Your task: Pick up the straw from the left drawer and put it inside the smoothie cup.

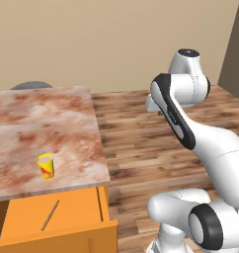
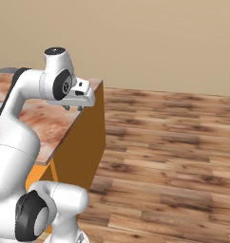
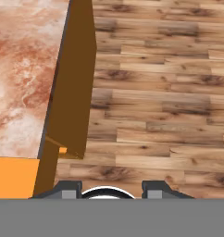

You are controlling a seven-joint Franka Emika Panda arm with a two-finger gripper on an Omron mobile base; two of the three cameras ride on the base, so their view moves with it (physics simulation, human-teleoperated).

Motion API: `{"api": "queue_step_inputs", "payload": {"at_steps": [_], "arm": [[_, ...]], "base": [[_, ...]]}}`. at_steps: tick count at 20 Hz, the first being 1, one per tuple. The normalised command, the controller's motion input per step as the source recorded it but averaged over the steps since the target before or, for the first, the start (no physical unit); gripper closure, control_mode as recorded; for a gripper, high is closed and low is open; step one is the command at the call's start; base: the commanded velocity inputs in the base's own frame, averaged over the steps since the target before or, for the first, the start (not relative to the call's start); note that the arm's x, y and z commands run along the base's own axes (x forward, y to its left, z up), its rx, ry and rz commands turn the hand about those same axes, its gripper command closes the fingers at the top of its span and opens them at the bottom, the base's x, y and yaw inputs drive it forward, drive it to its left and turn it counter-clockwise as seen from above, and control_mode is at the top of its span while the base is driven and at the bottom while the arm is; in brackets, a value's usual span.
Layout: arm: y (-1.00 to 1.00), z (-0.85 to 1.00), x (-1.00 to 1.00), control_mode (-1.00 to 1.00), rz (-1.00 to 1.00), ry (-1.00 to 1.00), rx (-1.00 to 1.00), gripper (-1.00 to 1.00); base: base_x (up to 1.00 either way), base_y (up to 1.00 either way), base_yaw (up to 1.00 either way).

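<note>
Pincer (image 2: 72, 107) first: it hangs high, out past the right edge of the counter (image 1: 67, 123), with the wooden floor (image 2: 174, 142) under it. In the right base view its two small dark tips point down and sit a little apart, with nothing between them. In the hand view the two tips (image 3: 70, 189) also stand apart at 6 o'clock, so the pincer looks open and empty.

Going outward, the counter top is pinkish stone and lies toward 9 o'clock from the pincer in the hand view. Its brown side wall (image 3: 74, 92) runs from 12 o'clock down toward 7 o'clock.

Farther away, in the left base view, the smoothie cup (image 1: 46, 166) stands upright on the counter near the front edge, at about 8 o'clock in that picture. It is yellow with red spots, and nothing is sticking out of it.

Below the cup, the left drawer (image 1: 62, 232) is pulled open. The straw (image 1: 50, 216) lies flat on the drawer floor, slanted, toward 7 o'clock. It is well apart from the pincer.

So the drawer is already open, and that part looks done. I think the rest is still to do: go down to the straw, grab it, lift it, and drop it into the cup.
</note>
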Motion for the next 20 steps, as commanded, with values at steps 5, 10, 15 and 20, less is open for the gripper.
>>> {"api": "queue_step_inputs", "payload": {"at_steps": [5,10,15,20], "arm": [[-0.01,-0.02,-0.3,-1.0,0.0,0.0,0.0,-1.0],[0.0,-0.3,-0.39,-1.0,0.0,-0.03,0.0,-1.0],[0.0,-0.5,-0.24,-1.0,0.0,-0.01,0.0,-1.0],[0.0,-0.56,-0.11,-1.0,0.0,0.0,0.0,-1.0]], "base": [[0.0,0.0,0.0],[0.0,0.0,0.0],[0.0,0.0,0.0],[0.0,0.0,0.0]]}}
